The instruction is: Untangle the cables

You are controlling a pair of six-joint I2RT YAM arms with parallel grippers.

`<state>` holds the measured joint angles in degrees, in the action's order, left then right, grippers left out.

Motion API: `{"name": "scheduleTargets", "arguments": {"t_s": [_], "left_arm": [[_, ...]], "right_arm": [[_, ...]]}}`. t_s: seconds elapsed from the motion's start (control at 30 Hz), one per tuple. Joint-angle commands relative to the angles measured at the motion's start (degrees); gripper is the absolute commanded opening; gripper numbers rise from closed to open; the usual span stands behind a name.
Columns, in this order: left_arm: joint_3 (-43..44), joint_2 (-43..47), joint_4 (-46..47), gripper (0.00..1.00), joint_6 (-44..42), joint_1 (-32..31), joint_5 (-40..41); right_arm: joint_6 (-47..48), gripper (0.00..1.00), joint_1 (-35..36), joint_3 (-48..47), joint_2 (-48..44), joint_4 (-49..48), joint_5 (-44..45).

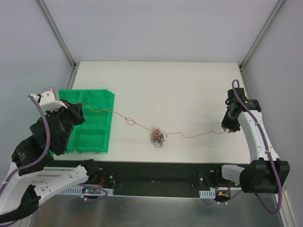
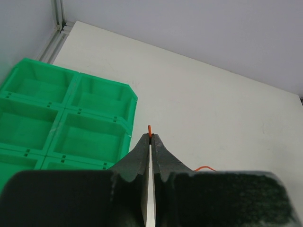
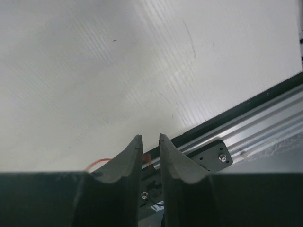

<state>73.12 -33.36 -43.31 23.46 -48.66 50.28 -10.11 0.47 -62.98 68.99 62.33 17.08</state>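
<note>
The cables (image 1: 157, 136) lie as a small curly clump on the matte white table (image 1: 189, 90), with one orange strand (image 1: 129, 121) stretched left and right from it. The left gripper (image 2: 150, 139) is clenched on that strand's end over the green plastic tray (image 1: 90, 139). The right gripper (image 3: 148, 137) stands slightly parted, with the strand's other end beside it. The wire looks hair-thin, light and springy, so it probably slips; it is best pinched close to the clump.
</note>
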Motion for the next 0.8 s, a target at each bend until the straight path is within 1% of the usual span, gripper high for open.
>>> {"name": "scheduleTargets", "arguments": {"t_s": [0.0, 0.07, 0.13, 0.17, 0.23, 0.3, 0.37, 0.43, 0.47, 0.5, 0.57, 0.6, 0.63, 0.67, 0.73, 0.77], "left_arm": [[0.4, -2.1, 0.2, 0.00, 2.3, 0.2, -3.2], [0.7, -3.3, 0.2, 0.00, 4.5, 0.2, -6.4], [0.9, -4.4, 0.1, 0.00, 8.0, 0.2, -9.8], [0.9, -5.1, 0.2, 0.00, 9.7, 0.1, -11.4], [0.9, -6.1, 0.2, 0.00, 12.3, 0.1, -14.1], [0.8, -7.1, 0.2, 0.00, 14.1, 0.1, -16.2], [0.8, -8.1, 0.2, 0.00, 15.1, 0.1, -18.0], [0.8, -8.8, 0.2, 0.00, 15.8, 0.2, -19.2], [0.8, -9.2, 0.1, 0.00, 16.1, 0.1, -19.8], [0.8, -9.4, 0.1, 0.00, 16.3, 0.2, -20.3], [0.6, -10.0, 0.2, 0.00, 17.5, 0.1, -21.4], [0.4, -10.1, 0.2, 0.00, 18.4, 0.2, -22.0], [0.4, -10.4, 0.3, 0.00, 19.0, 0.2, -22.6], [0.4, -10.9, 0.4, 0.00, 19.4, 0.2, -23.3], [0.4, -11.6, 0.5, 0.00, 20.7, 0.1, -24.6], [0.3, -12.0, 0.7, 0.00, 21.1, 0.1, -25.3]], "right_arm": [[7.4, 0.38, -0.1, 1.4, 0.4, -1.4, -12.4], [8.4, 0.57, 3.9, 1.4, 0.5, -1.9, -14.8], [8.5, 0.68, 9.3, 0.7, -0.4, -2.9, -14.1], [8.2, 0.70, 12.4, 0.1, -1.1, -3.8, -13.7], [7.7, 0.73, 17.2, 0.3, -4.0, -9.0, -19.4], [5.2, 0.74, 22.0, 2.6, -7.0, -18.4, -27.3], [-0.3, 0.74, 26.3, 5.5, -8.2, -29.9, -36.3], [-7.9, 0.74, 30.0, 8.0, -5.6, -43.0, -43.6], [-11.6, 0.72, 32.0, 8.5, -3.3, -47.7, -46.8], [-13.3, 0.70, 34.2, 7.4, -0.6, -50.3, -47.1], [-12.8, 0.69, 38.7, 3.5, 3.8, -49.4, -45.0], [-11.9, 0.69, 40.1, 1.0, 5.7, -47.3, -43.0], [-11.5, 0.69, 40.9, -0.9, 7.8, -44.3, -41.4], [-11.9, 0.69, 41.0, -2.0, 9.7, -42.9, -41.5], [-13.6, 0.69, 41.4, -2.2, 12.1, -45.1, -44.1], [-15.0, 0.70, 42.2, -1.3, 12.9, -48.3, -45.8]]}}
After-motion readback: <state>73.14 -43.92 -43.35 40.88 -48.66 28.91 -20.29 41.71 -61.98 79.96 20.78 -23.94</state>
